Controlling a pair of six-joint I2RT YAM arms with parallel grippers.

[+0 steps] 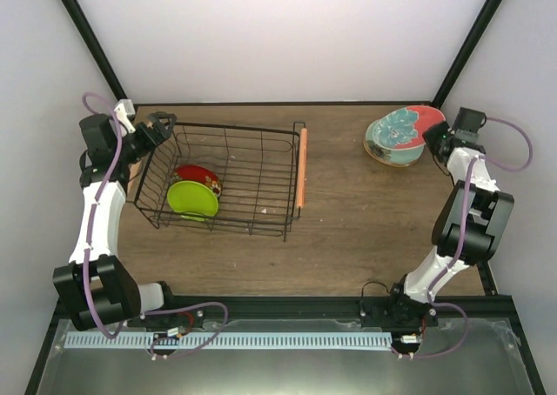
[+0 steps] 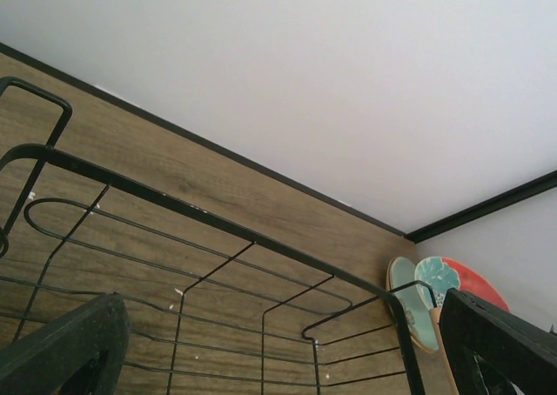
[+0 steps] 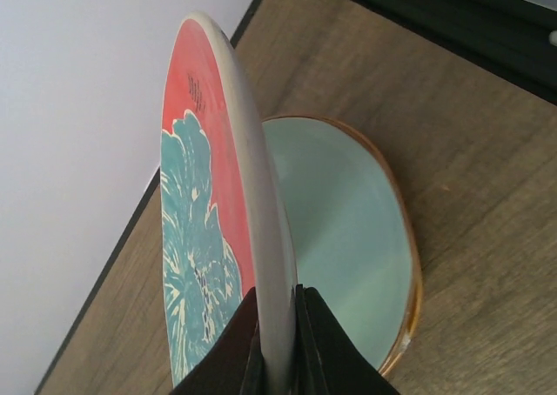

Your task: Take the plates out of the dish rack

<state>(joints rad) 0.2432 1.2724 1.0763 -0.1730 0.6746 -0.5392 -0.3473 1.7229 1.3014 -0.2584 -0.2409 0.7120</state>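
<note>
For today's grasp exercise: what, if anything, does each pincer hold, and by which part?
The right pincer clamps the red-rimmed floral plate by its rim. The left pincer is open at the dish rack, gripping nothing.

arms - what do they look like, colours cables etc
Both the left arm and right arm have white links between chunky black joint housings, with a thin purple cable looping along each. The fingers are black and angular.
</note>
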